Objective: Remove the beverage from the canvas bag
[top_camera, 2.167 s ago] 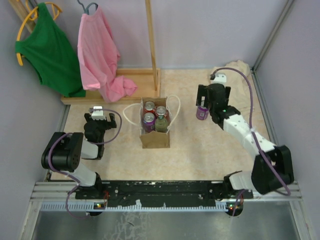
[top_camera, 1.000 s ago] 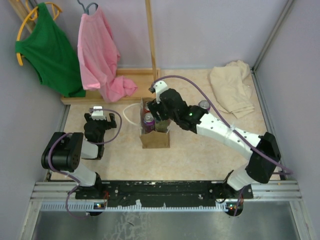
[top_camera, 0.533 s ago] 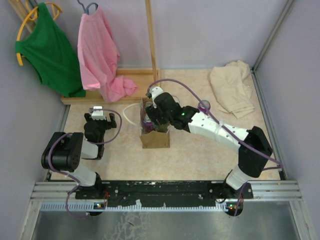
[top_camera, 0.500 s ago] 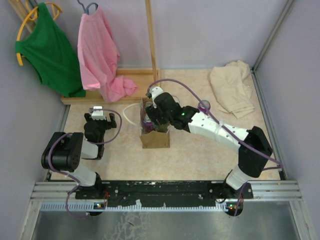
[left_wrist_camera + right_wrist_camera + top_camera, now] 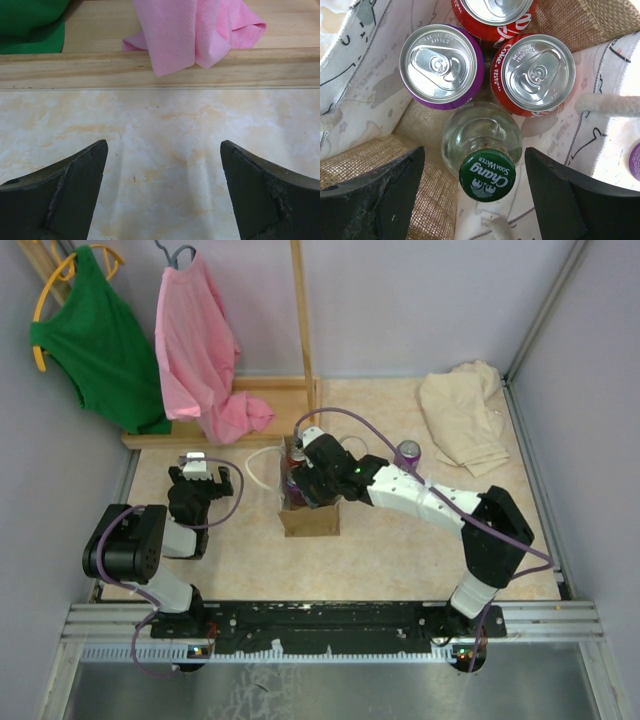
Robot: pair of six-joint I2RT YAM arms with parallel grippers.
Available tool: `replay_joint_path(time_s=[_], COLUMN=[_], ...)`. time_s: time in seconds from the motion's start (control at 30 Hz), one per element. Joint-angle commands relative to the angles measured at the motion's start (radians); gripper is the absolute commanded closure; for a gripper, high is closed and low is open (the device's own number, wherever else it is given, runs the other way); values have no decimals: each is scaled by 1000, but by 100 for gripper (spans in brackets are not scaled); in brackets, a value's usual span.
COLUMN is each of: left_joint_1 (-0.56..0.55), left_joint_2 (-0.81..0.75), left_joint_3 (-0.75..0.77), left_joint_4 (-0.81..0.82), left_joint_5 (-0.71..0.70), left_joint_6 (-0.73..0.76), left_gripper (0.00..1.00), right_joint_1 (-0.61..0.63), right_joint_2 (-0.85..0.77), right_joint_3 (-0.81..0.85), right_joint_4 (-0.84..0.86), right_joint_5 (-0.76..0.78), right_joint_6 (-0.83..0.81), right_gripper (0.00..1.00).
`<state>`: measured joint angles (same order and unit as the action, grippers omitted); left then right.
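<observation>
purple can [image 5: 441, 65], red can [image 5: 538, 72], green-capped clear bottle [image 5: 486, 172], tan canvas bag [image 5: 427, 155]

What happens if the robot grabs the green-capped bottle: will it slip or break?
The bottle looks like clear glass, so it is probably smooth, slippery and breakable if dropped. Packed close beside the purple can and red can, it might rub them coming out.

Table [image 5: 400, 550]: pale beige top with marbled veining, walls on its left, far and right sides; canvas bag [image 5: 310, 518] stands upright near the centre, slightly to the left; purple can [image 5: 408, 452] stands upright on the bare top to the right of the bag, apart from it; cream cloth heap [image 5: 462, 418] lies crumpled in the far right corner; wooden rack base [image 5: 285, 398] sits along the far left side, the hem of a pink garment [image 5: 240, 415] draped onto it.
</observation>
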<state>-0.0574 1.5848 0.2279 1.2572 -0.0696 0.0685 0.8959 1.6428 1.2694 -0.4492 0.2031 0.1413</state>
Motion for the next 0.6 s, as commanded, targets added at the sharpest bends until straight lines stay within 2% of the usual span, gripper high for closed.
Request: replay_joint_path(time_s=[0.0, 0.4, 0.57], left_joint_1=[-6, -6, -6], left_joint_2=[10, 10, 10], left_joint_3=[13, 13, 13], left_joint_4=[28, 28, 28], left_joint_5=[-5, -5, -6], left_joint_6=[3, 2, 3], left_gripper=[0, 0, 0], right_joint_1=[3, 3, 3], right_joint_2=[37, 113, 116], right_joint_3=[-4, -6, -9], right_joint_4=[-6, 52, 64], right_joint_5=[-7, 32, 44], right_joint_6=[9, 15, 23], right_gripper=[19, 27, 43])
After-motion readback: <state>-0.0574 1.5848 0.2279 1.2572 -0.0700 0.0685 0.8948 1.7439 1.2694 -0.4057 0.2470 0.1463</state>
